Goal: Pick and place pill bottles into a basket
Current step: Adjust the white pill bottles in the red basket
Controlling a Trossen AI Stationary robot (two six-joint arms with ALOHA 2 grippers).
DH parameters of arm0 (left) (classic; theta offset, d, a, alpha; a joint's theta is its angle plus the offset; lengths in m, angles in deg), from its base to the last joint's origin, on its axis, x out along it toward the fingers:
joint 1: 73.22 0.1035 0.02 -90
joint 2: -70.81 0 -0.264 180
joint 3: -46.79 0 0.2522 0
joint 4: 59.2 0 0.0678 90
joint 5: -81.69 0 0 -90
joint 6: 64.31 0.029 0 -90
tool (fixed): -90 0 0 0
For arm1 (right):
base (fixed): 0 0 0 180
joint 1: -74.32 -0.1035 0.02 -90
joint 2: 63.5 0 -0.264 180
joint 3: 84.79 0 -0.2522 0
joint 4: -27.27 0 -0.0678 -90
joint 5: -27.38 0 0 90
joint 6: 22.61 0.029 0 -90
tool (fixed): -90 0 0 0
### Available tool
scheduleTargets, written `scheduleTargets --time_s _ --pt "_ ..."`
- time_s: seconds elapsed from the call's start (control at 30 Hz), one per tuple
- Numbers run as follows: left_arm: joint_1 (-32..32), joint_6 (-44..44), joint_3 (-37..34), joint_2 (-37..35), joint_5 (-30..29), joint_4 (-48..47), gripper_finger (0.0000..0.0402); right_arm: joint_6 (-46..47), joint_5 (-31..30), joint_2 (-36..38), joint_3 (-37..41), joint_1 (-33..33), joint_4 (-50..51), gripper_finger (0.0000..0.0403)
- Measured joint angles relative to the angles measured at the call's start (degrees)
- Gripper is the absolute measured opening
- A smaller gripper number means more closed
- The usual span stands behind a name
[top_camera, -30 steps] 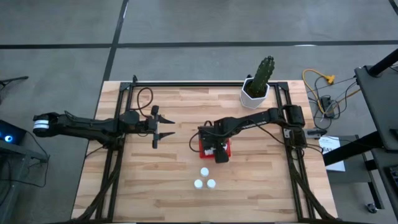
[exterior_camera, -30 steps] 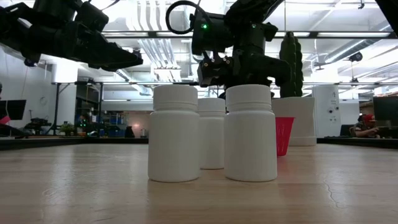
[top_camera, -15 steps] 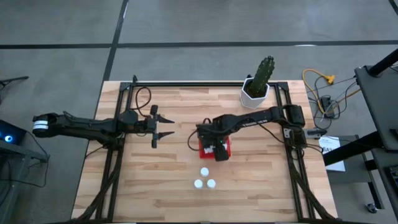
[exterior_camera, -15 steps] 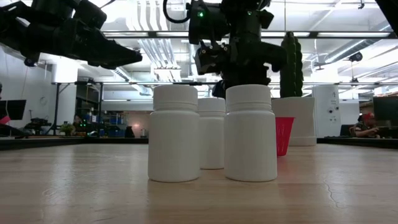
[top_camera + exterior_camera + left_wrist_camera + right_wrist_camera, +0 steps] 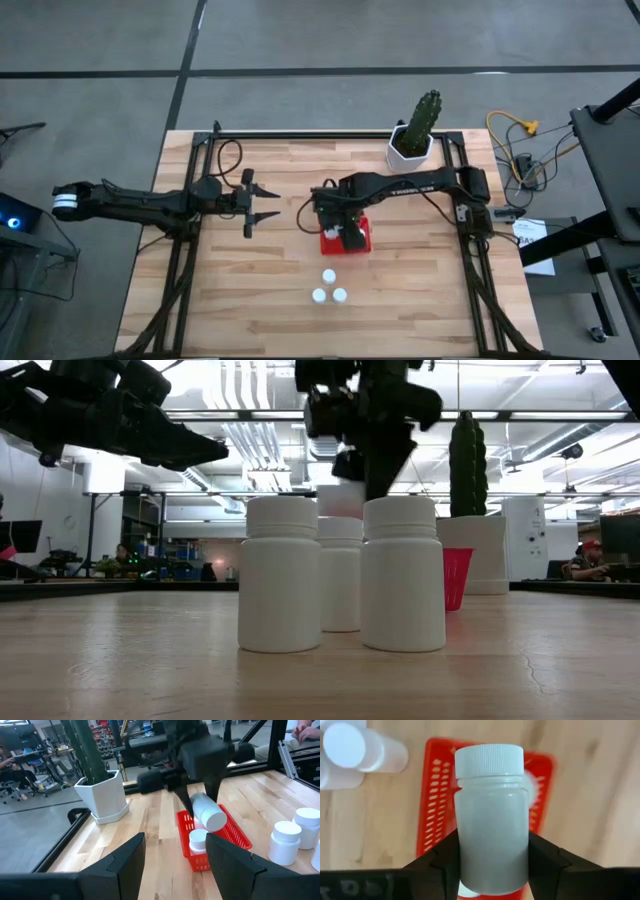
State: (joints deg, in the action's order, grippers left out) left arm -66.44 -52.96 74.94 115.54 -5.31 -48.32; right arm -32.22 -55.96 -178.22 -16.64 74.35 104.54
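The right gripper [image 5: 492,865] is pinching a white pill bottle [image 5: 491,815] above the red basket [image 5: 347,237] at the table's centre, while three bottles [image 5: 328,288] are standing at its six o'clock, the potted cactus [image 5: 415,135] at one o'clock, and the left gripper [image 5: 262,203] is hanging spread at nine o'clock.
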Motion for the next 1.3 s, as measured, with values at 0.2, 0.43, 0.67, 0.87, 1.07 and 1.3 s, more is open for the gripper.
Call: scheduleTargets --time_s 0.2,0.43,0.67,0.87,1.07,1.3 --pt "0.0 0.9 0.0 -0.1 0.0 -0.1 0.0191 -1.6 -3.9 0.0 -8.1 1.0 3.4 0.0158" --pt "0.0 8.2 2.5 -0.9 -0.1 -6.7 0.0191 -2.5 -4.3 0.5 -14.8 3.3 4.3 0.0157" --pt "0.0 21.9 6.2 0.4 -1.1 -10.7 0.0191 -2.2 -4.0 1.5 -15.9 5.5 3.9 0.0157" --pt "0.0 32.6 8.8 1.7 -7.4 -10.2 0.0191 -1.1 -3.8 2.5 -15.9 6.6 3.7 0.0159" --pt "0.0 39.9 12.1 4.7 -8.2 -10.1 0.0191 -1.3 -3.5 3.1 -15.9 7.3 3.3 0.0158" --pt "0.0 44.4 16.0 10.8 -8.2 -9.6 0.0208 -1.8 -3.1 3.1 -15.9 7.6 3.2 0.0158"
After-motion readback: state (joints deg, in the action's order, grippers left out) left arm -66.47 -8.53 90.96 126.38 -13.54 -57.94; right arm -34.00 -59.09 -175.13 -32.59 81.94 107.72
